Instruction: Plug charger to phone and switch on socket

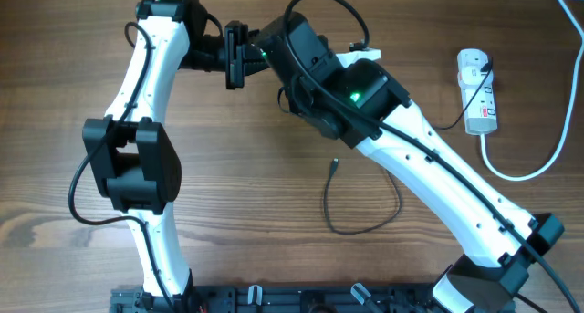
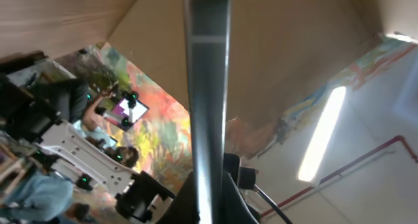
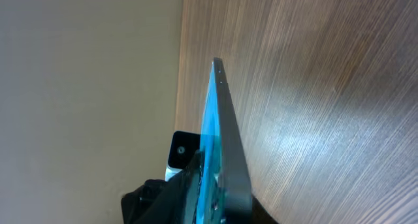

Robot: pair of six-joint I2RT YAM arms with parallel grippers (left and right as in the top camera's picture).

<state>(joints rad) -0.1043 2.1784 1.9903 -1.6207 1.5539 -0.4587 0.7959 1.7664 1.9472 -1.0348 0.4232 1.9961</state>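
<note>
The phone (image 1: 235,56) is held on edge above the table at the back centre, between both grippers. My left gripper (image 1: 223,55) reaches it from the left and my right gripper (image 1: 253,54) from the right. In the left wrist view the phone's dark edge (image 2: 208,87) rises between my fingers (image 2: 209,201). In the right wrist view its cyan screen (image 3: 212,139) sits between my fingers (image 3: 219,201). The charger (image 1: 365,217) lies curved on the table with its plug tip (image 1: 334,164) free. The socket (image 1: 476,89) lies at the right.
A thick white cord (image 1: 538,162) loops from the socket toward the right edge and the back corner. A black plug sits in the socket's outlet (image 1: 484,71). My right arm (image 1: 438,176) crosses above part of the charger cable.
</note>
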